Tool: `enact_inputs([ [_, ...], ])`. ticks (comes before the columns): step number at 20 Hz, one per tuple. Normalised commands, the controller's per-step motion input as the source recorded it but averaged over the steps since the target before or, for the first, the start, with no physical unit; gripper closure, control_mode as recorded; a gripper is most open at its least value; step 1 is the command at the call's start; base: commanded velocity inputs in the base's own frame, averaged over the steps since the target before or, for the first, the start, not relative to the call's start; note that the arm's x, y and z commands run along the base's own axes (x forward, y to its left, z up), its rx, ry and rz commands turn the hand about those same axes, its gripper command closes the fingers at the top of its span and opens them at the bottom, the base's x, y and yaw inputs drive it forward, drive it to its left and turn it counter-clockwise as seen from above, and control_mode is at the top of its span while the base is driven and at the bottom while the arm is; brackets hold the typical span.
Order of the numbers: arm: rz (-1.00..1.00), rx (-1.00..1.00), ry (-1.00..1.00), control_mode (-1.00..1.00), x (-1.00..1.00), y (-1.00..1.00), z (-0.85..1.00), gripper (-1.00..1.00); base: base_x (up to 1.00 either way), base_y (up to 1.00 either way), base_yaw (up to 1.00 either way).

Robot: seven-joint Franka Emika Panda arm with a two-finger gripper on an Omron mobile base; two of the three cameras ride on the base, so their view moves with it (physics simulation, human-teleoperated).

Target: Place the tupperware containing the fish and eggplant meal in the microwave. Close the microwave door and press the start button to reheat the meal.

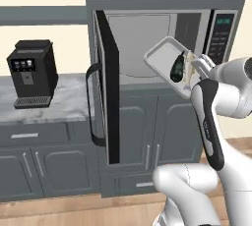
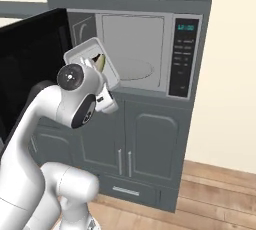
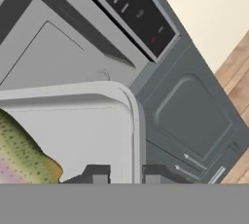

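Claw [image 3: 125, 175] pinches tupperware [image 3: 97, 121] rim (meal [image 3: 22, 155] cropped).

The shallow rectangular plastic tupperware [image 1: 160, 58], pinched at its rim in the dark-fingered gripper [image 3: 125, 175], was pale grey. The glossy lump of fish and eggplant meal [image 1: 178, 67] just ahead of the fingers was dark green-black with a speckled yellowish piece. Beyond the gripper, the wide built-in microwave [image 1: 147, 33] was silver with a light grey cavity, a black keypad and a teal display. Its open microwave door [image 1: 109, 87] was black-edged. To the gripper's left, the boxy coffee machine [image 1: 31, 72] was black on a marbled grey-white stone counter [image 1: 69, 103].
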Motion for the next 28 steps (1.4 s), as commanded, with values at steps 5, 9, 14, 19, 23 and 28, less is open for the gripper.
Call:
enact_inputs([
  [5,0.00,0.00,0.00,1.00,0.00,0.00,0.00,1.00,0.36,-0.28,0.05],
  [9,0.00,0.00,0.00,1.00,0.00,0.00,0.00,1.00,0.59,-0.27,0.18],
  [14,0.00,0.00,0.00,1.00,0.00,0.00,0.00,1.00,0.14,-0.19,0.18],
  [19,0.00,0.00,0.00,1.00,0.00,0.00,0.00,1.00,0.00,-0.19,0.18],
  [23,0.00,0.00,0.00,1.00,0.00,0.00,0.00,1.00,0.00,-0.28,0.16],
  [28,0.00,0.00,0.00,1.00,0.00,0.00,0.00,1.00,0.00,-0.50,0.18],
])
